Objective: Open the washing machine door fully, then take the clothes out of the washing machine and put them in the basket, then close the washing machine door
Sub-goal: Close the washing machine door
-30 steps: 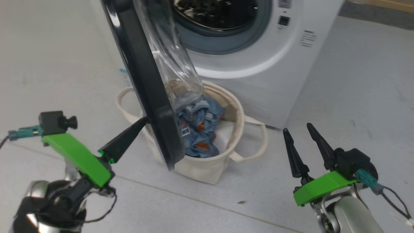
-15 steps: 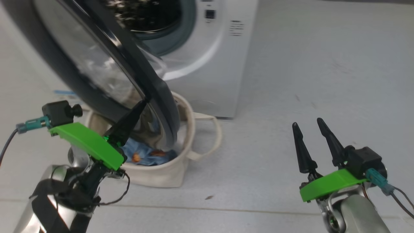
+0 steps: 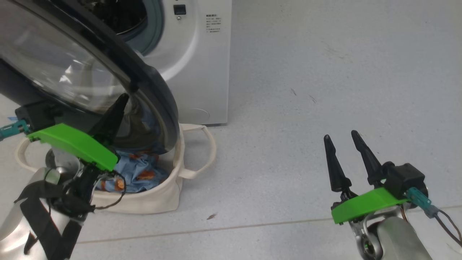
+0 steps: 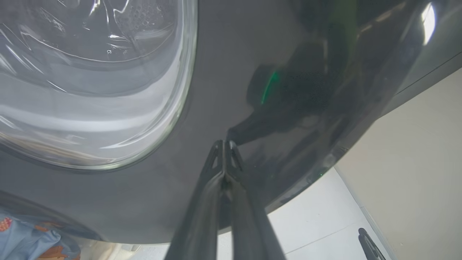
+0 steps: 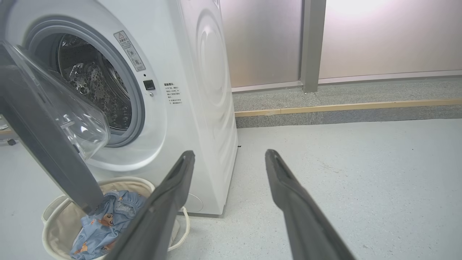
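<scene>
Head view: we are pressing the left gripper (image 3: 121,103), its fingers shut together into one point, against the black ring (image 3: 158,90) of the door (image 3: 83,68). A second ago the door was standing nearly edge-on to us, with the tip at its lower rim. Now we are looking across its outer face. Our head is turning too, since the washer (image 3: 202,65) is sliding left across the picture, so part of that shift is the camera's.

Left wrist view is confirming contact, with the closed tips touching the glossy ring just beside the window (image 4: 90,72). The clothes (image 3: 139,169) are lying in the basket (image 3: 158,202), which is sitting on the floor (image 3: 288,90) at the washer's foot, under the door's lower edge. The part of the drum (image 5: 94,83) facing the right wrist is looking bare.

The right gripper (image 3: 340,136) is hanging idle as before, fingers apart, well off to the right. We are judging that unloading is finished and closing is under way. The door is not yet shut, so the push is needing to carry on toward the drum mouth.
</scene>
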{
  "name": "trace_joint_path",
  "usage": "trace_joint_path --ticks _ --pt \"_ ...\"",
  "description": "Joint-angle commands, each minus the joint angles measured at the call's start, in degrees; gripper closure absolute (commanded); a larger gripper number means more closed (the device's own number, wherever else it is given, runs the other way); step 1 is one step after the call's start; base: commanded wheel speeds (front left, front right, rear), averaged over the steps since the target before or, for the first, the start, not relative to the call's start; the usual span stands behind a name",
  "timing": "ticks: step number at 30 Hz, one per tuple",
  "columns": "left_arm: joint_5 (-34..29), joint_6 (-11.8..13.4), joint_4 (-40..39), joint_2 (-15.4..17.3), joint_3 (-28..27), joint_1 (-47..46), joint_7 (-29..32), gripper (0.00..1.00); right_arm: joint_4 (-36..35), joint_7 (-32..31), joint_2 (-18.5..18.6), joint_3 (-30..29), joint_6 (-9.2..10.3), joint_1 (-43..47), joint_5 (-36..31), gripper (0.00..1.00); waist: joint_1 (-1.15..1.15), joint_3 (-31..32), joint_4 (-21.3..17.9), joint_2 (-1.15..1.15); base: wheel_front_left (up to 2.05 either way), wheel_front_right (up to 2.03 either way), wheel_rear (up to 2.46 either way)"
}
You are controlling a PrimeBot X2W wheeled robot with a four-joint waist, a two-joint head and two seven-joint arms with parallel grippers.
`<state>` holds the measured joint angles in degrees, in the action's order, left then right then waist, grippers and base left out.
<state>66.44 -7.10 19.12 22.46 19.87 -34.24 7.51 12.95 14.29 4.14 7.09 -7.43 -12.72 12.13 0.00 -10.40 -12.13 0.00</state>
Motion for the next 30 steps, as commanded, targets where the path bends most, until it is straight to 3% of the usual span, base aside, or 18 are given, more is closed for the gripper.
trace_joint_path --ticks 1,5,6,7,8,15,21,26,30 --pt "0.06 -0.38 -1.2 3.31 -1.85 -2.33 -1.06 1.0 -2.1 0.71 -0.51 1.12 -0.06 -1.65 0.08 0.0 0.0 0.32 0.59 0.0 0.0 0.0 0.0" --pt "0.39 -0.38 -0.34 4.88 -0.1 -1.72 -4.12 1.0 -1.88 0.71 -0.56 1.14 -0.06 -1.19 -0.02 0.0 0.0 1.38 2.21 0.0 0.0 0.0 0.0" --pt "0.02 -0.38 -0.13 5.29 0.24 -1.46 -5.08 0.71 -1.77 0.71 -0.5 1.11 -0.06 -1.04 -0.03 0.0 0.0 1.71 2.64 0.0 0.0 0.0 0.0" --pt "-0.47 -0.38 -0.07 5.68 0.7 -1.06 -6.13 0.28 -1.58 0.71 -0.44 1.11 -0.06 -0.84 -0.07 0.0 0.0 2.26 3.03 0.0 0.0 0.0 0.0" --pt "-0.76 -0.38 -0.08 6.03 0.96 -0.46 -7.35 0.01 -1.39 0.71 -0.41 1.18 -0.06 -0.58 -0.08 0.0 0.0 2.89 3.38 0.0 0.0 0.0 0.0" --pt "-5.48 -0.1 -0.01 10.9 -0.51 6.14 -17.44 0.0 -1.49 0.71 -0.34 0.95 -0.06 1.08 0.0 0.0 0.0 6.62 4.97 0.0 0.0 0.0 0.0" --pt "-9.82 2.99 -2.44 15.82 -3.9 14.67 -21.44 0.0 -1.78 0.71 -0.22 0.4 -0.06 2.5 -0.28 0.0 0.0 8.07 5.57 0.0 0.0 0.0 0.0" --pt "-11.43 4.89 -4.34 17.26 -8.67 20.29 -22.32 0.0 -2.21 0.71 -0.15 -0.04 -0.06 2.7 -0.54 0.0 0.0 7.93 5.49 0.0 0.0 0.0 0.0" --pt "-15.92 6.8 -7.21 16.91 -15.86 25.29 -22.47 0.0 -2.82 0.71 -0.11 -0.97 -0.06 2.88 -0.92 0.0 0.0 7.98 5.32 0.0 0.0 0.0 0.0"
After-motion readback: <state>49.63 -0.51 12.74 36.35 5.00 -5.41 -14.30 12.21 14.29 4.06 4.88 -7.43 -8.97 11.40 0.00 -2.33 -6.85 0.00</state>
